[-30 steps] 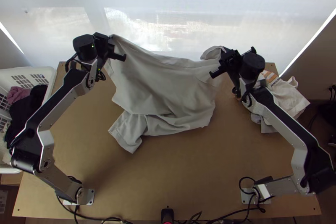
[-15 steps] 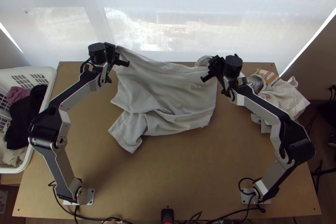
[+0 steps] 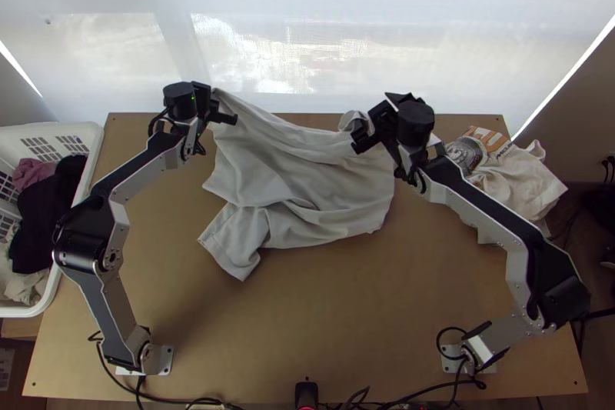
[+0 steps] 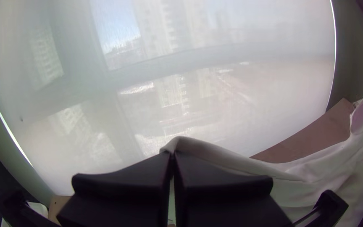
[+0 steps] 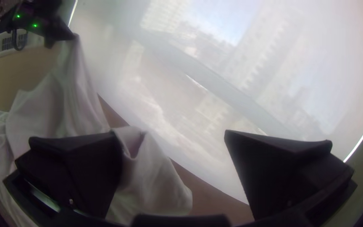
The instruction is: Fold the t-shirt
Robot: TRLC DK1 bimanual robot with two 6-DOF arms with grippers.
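- Your left gripper (image 3: 217,105) is closed on an upper corner of the grey t-shirt (image 3: 307,171), pinched between its fingertips above the far left of the desk (image 3: 330,318).
- Your right gripper (image 3: 373,121) has its fingers wide apart over the shirt's far right part. A fold of the fabric shows between them, nearer one finger, but they aren't clamped on it; you can't tell whether that finger touches it.
- The t-shirt slopes down from your left gripper onto the far middle of the desk, where it lies rumpled, with creases across its lower part and a flap (image 3: 234,248) sticking out toward you.
- To your right, a pile of pale cloth (image 3: 526,179) with some orange print sits at the desk's far right.
- To your left, a white laundry basket (image 3: 94,145) holds purple, dark and pale clothes.
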